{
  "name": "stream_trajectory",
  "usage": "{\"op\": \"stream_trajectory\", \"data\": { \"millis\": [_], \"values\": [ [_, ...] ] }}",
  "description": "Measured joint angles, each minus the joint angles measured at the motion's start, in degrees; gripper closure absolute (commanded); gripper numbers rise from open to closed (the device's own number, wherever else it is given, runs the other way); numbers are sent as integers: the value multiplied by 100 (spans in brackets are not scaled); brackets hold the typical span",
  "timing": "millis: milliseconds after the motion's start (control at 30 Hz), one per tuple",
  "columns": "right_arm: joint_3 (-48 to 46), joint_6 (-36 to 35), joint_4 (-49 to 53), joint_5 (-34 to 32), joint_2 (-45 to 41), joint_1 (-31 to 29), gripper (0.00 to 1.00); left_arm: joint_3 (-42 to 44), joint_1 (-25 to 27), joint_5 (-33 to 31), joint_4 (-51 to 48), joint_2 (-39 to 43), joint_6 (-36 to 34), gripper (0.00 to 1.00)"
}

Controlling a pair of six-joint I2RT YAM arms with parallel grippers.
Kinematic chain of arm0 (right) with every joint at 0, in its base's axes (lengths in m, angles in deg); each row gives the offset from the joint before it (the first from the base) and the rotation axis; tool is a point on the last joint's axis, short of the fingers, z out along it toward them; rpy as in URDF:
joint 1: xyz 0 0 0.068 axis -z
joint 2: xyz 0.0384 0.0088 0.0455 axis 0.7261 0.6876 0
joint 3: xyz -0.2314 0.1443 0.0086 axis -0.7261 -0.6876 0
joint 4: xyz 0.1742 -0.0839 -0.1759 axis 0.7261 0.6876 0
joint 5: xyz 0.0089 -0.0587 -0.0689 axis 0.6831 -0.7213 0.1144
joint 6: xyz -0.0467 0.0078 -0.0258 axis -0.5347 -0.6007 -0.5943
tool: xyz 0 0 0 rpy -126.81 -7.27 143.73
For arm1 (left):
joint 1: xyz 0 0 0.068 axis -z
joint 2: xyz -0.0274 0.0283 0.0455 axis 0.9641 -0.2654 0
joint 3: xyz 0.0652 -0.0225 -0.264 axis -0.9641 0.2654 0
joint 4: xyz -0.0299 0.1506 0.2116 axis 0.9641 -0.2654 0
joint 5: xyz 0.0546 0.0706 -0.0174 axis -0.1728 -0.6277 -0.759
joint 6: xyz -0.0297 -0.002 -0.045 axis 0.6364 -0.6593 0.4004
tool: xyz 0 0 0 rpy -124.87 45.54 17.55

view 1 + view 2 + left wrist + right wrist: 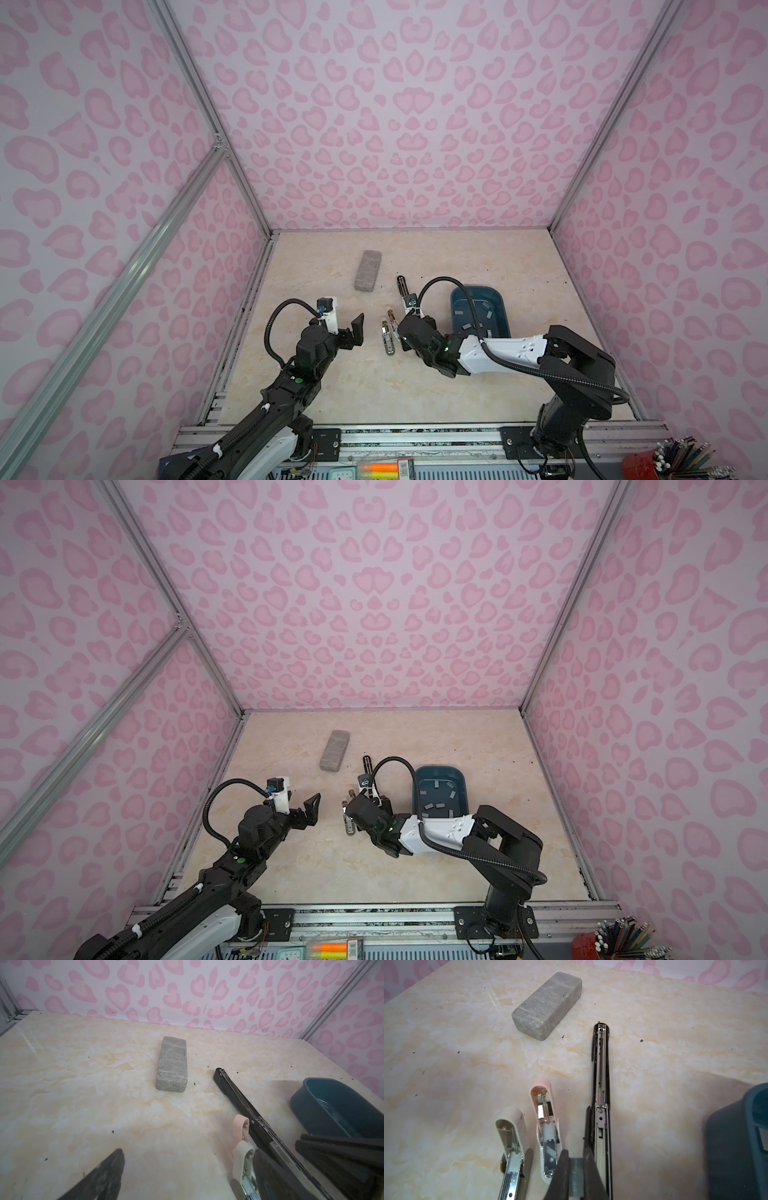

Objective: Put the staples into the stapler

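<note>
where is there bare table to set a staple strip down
Bare: the near table between the two arms, and the far right corner behind the teal bin. Crowded: the middle, where white stapler, pink stapler and black stapler lie side by side by the right gripper holding a staple strip, bin close beside.

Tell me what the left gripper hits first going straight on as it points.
Probably the grey block, lying ahead of the left gripper; depth is unclear, so it might pass over.

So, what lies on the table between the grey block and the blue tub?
The opened black stapler lies there, touching neither the grey block nor the blue tub; the left wrist view shows it clearly.
</note>
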Motion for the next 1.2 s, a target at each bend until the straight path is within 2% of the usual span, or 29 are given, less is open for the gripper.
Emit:
{"op": "stream_trajectory", "data": {
  "millis": [633, 1200],
  "values": [
    [-599, -94, -455, 382, -140, 238, 94, 48, 0, 0, -2, 105, 0, 3],
    [-732, -31, -479, 535, -125, 251, 94, 48, -2, 28, -2, 20, 0, 3]
  ]
}}
